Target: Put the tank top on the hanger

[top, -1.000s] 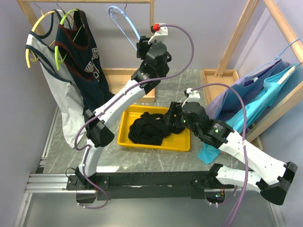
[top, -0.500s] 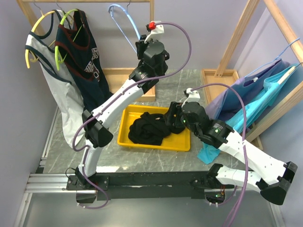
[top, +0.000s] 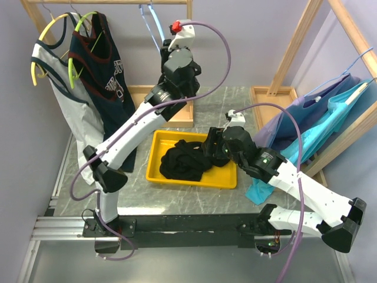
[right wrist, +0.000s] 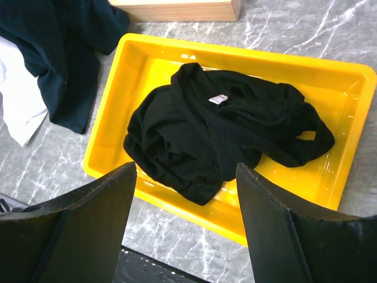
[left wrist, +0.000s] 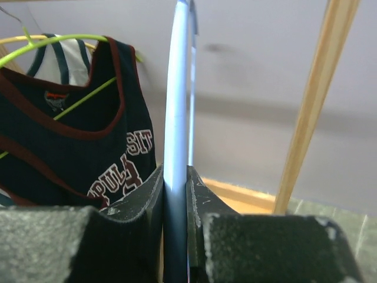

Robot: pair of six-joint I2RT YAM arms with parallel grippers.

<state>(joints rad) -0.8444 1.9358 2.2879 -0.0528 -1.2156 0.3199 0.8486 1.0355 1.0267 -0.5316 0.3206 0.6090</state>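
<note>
My left gripper [left wrist: 175, 187] is clamped on the thin light-blue plastic hanger [left wrist: 177, 100]. Its bar is pinched upright between my fingers, up by the wooden rail [top: 106, 1] and beside the navy printed top [left wrist: 70, 159]. My right gripper [right wrist: 185, 177] hangs spread wide, gripping nothing, above the crumpled black fabric tank top [right wrist: 218, 130], which lies heaped in the shallow yellow plastic tray [right wrist: 177, 46] on the grey marble table [right wrist: 294, 23]. To do this step well, I judge I should raise the hanger until its hook clears the rail before drawing it away, gripping firmly so the thin bar cannot twist. With my right I would aim for a strap or the neck edge near the white label [right wrist: 218, 99], not the bulk of the heap
</note>
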